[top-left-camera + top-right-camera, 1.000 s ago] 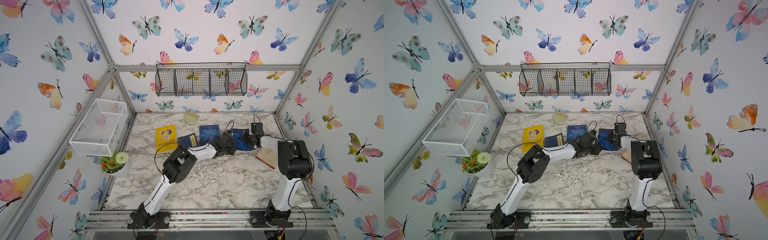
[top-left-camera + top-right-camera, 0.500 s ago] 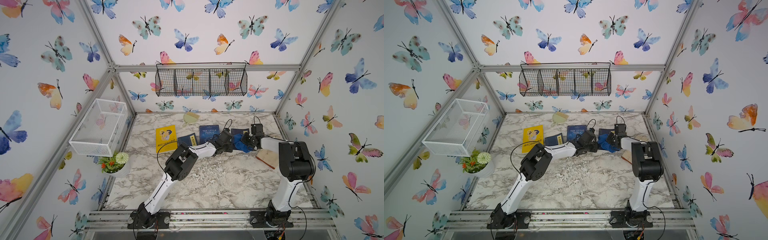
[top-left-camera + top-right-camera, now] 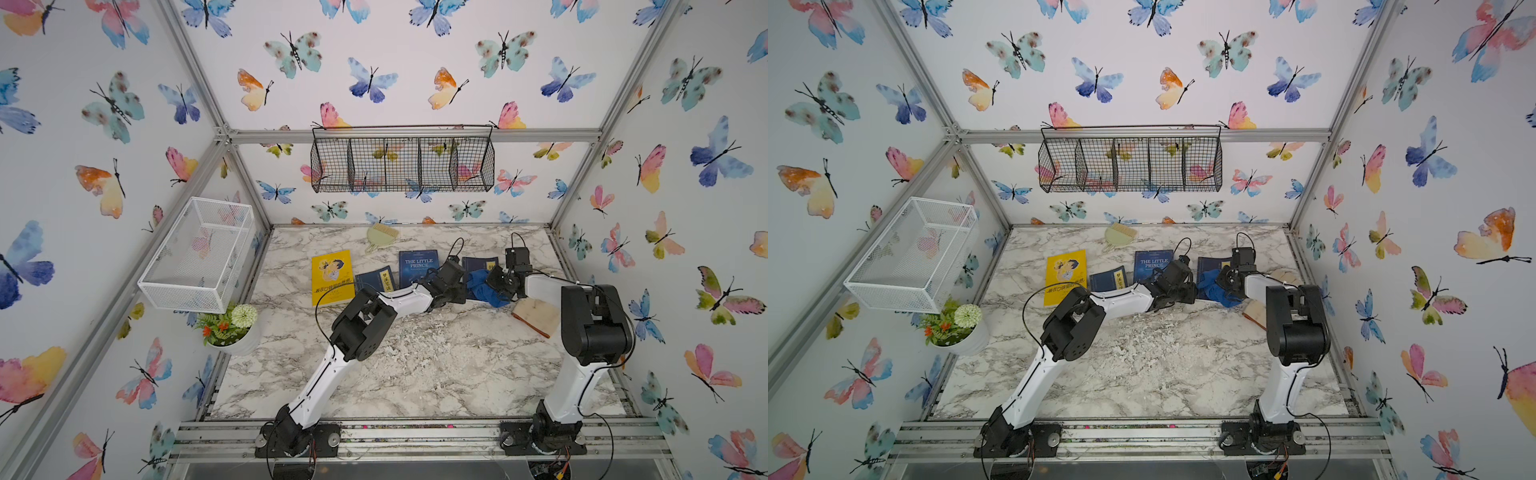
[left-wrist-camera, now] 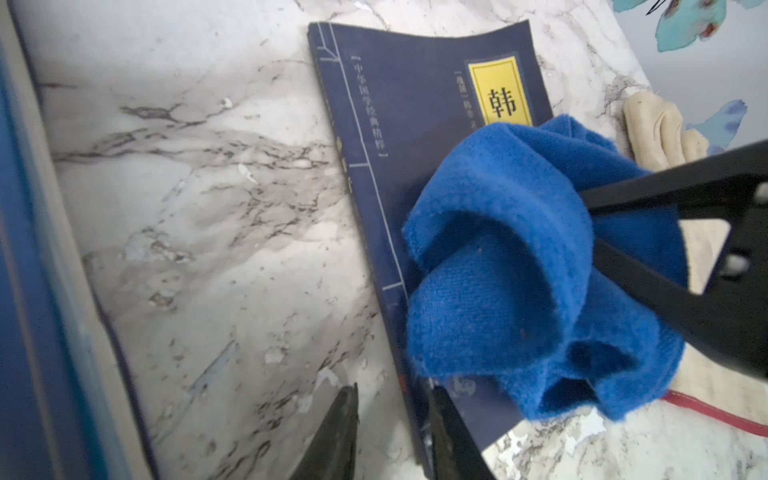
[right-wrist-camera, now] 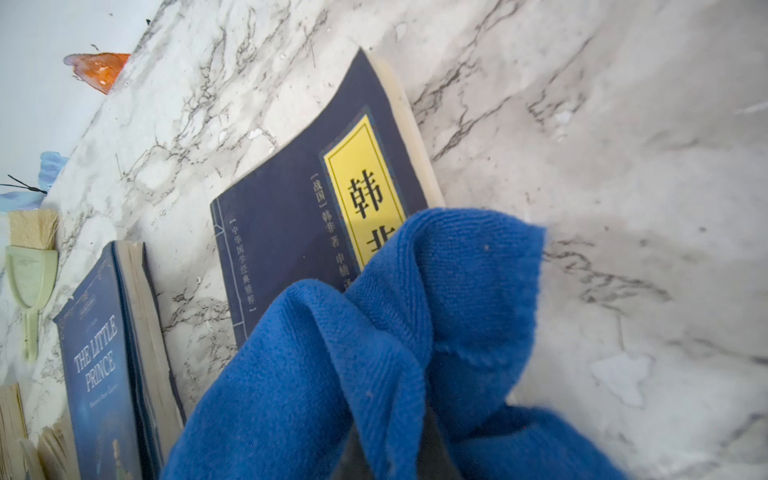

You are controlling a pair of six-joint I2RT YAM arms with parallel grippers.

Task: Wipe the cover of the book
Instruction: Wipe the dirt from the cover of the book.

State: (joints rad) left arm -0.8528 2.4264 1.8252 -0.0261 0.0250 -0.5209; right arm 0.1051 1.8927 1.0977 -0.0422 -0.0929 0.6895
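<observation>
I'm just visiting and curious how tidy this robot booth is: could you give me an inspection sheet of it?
Surface: table, marble, strewn with white flecks.
Job's things: dark book lying flat; blue cloth bunched on its cover.
Clutter: Little Prince, yellow book, small book, brush, cream cloth, flower pot.
Grippers: right gripper shut on blue cloth; left gripper, fingers apart at dark book's edge.
Cables: black cable looping above each wrist.
Surroundings: butterfly walls, black basket, white basket.
</observation>
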